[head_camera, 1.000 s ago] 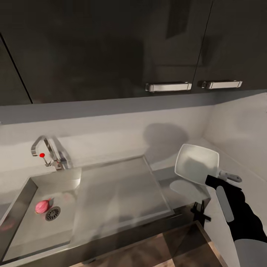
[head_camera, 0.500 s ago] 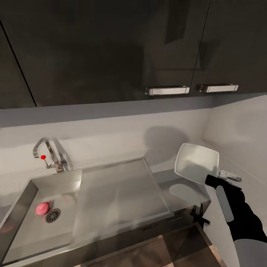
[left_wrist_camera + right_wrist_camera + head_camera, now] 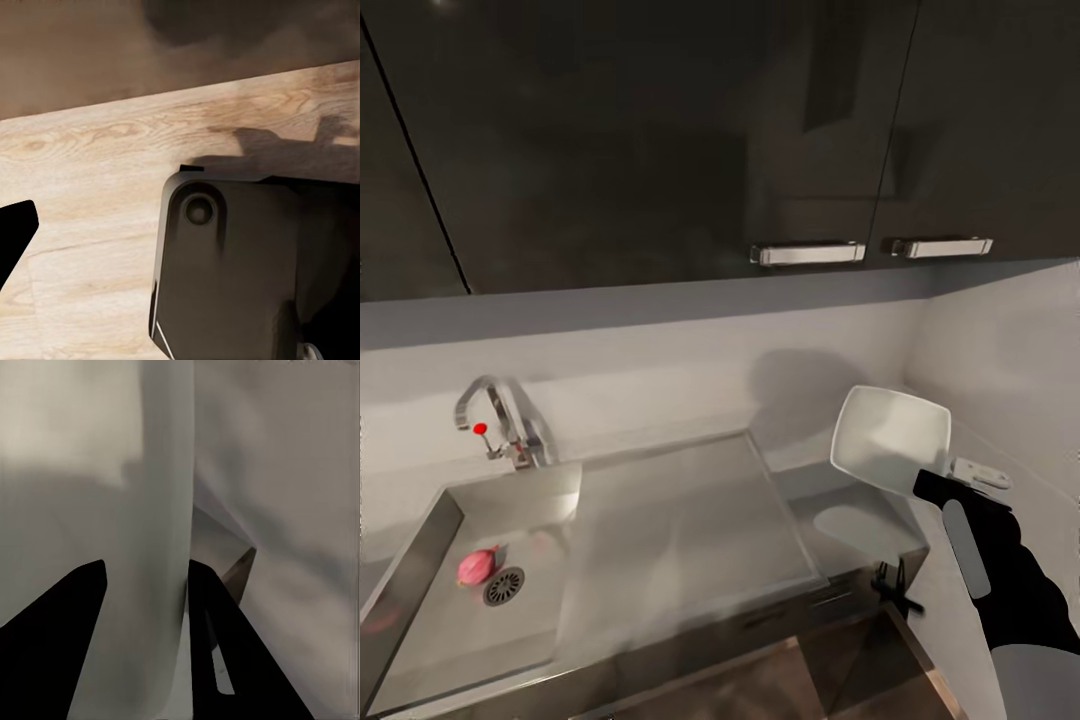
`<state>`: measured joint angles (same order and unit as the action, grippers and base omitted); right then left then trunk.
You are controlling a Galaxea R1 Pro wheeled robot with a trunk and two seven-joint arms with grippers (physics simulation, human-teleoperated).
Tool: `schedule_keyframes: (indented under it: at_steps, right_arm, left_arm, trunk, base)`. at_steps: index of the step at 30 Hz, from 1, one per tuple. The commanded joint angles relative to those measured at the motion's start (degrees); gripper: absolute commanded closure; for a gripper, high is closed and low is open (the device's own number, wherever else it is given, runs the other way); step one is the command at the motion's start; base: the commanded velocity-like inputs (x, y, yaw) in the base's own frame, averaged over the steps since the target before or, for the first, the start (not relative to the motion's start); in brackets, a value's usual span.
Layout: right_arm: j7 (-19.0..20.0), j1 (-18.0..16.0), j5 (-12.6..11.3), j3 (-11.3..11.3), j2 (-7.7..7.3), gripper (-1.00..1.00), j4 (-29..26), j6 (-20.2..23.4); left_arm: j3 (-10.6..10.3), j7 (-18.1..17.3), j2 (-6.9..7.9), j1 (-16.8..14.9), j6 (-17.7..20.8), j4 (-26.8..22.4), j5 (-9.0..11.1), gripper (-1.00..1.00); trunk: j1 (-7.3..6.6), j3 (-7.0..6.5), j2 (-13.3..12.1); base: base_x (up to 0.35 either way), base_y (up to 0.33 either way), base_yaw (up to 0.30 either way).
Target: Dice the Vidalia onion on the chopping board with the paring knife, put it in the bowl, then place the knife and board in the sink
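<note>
The right end effector (image 3: 932, 480) is clamping the bowl (image 3: 890, 438) rim, tilted above the table's (image 3: 860, 520) right end. The onion (image 3: 477, 566) is lying far left in the sink (image 3: 420, 560), beside the drain, nearer the left arm, whose end effector's state cannot be told.

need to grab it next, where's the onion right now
In the head view the Vidalia onion lies at lower left, on the floor of the sink, right beside the round drain.

countertop (image 3: 860, 520): grey, glossy | sink (image 3: 420, 540) set in | onion (image 3: 477, 566) by drain
</note>
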<state>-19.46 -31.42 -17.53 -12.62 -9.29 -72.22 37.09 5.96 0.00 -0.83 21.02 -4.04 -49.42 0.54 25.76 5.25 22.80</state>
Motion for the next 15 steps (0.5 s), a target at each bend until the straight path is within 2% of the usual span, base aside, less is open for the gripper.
schedule_keyframes:
  at_steps: [1,6,15]
  right_arm:
    - [-0.5,0.0,-0.6,0.0,-0.03,1.0,-0.1,0.2]
    - [-0.5,0.0,-0.6,0.0,-0.03,1.0,-0.6,0.2]
    - [-0.5,0.0,-0.6,0.0,-0.09,1.0,-0.9,0.2]
  left_arm:
    - [0.1,0.0,-0.05,0.0,-0.1,-0.1,0.1,-1.0]
    - [0.1,0.0,-0.05,0.0,-0.1,0.2,0.0,-1.0]
    - [0.1,0.0,-0.05,0.0,-0.1,0.3,0.0,-1.0]
  trunk:
    - [0.02,0.02,0.1]
    - [0.02,-0.43,0.1]
    - [0.02,-1.17,0.1]
  base:
    - [-0.09,0.0,0.0]
    - [-0.08,0.0,0.0]
    - [-0.009,0.0,0.0]
